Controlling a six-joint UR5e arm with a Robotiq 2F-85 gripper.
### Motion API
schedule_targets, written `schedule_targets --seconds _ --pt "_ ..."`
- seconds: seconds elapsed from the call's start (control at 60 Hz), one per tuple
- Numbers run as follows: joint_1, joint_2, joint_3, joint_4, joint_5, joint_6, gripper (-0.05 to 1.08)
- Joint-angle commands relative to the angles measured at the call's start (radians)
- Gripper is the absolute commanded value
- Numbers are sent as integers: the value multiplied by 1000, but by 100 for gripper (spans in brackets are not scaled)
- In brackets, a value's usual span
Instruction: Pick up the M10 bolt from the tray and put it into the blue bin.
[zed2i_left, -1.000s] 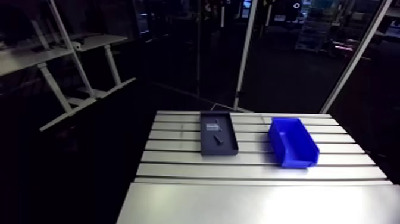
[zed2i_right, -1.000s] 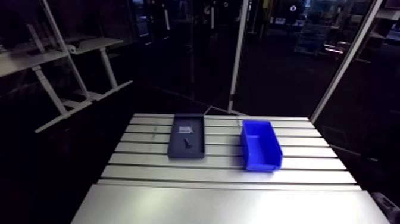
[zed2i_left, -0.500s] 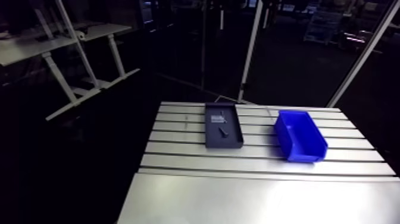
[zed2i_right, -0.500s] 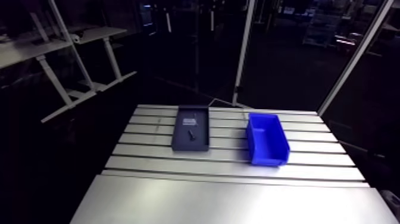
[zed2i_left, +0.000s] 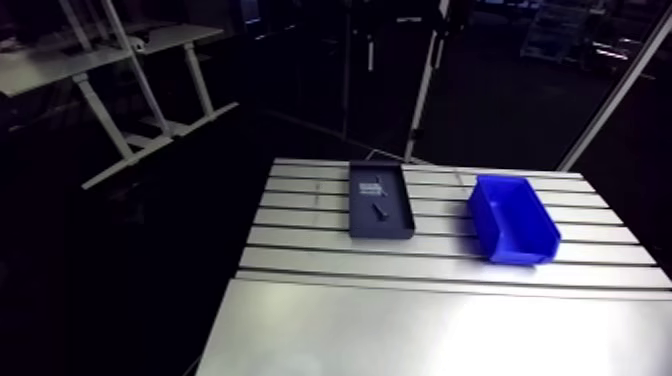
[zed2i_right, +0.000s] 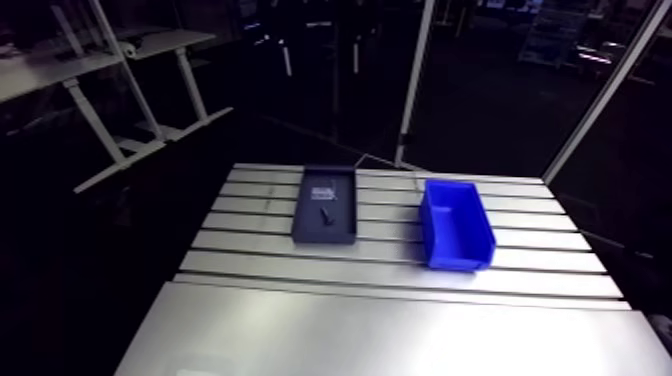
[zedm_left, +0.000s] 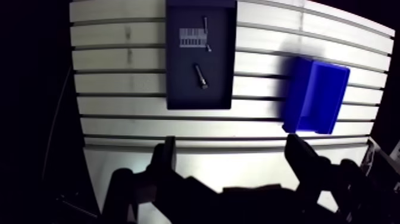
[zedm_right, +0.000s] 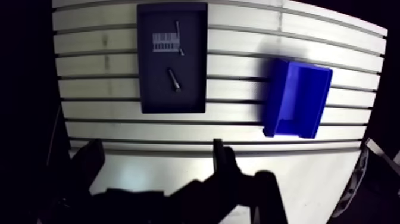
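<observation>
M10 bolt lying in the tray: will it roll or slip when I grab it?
The bolt lies on its side, so a nudge may roll it across the tray floor. It looks like metal: probably stiff and slick.

Room dim, table (zed2i_left: 440, 310) lit from above. In the arm view its near plain sheet glares white. Wrist view: slotted top bright, surroundings black, pincer (zedm_left: 232, 144) a dark silhouette. Blue bin (zedm_left: 315, 95) throws a soft shadow toward the tray (zedm_left: 178, 83). Slot lines bow at the edges.
</observation>
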Motion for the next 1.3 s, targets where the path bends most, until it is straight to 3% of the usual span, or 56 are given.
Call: schedule_targets --seconds 0.017,0.733,0.967,1.3 --pt "0 23 31 -33 -1 -26 0" --pt "-2 63 100 -128 -4 -61 0" --pt "-3 77 128 -166 -23 -89 0" --pt "-7 86 155 -188 -24 -151 0"
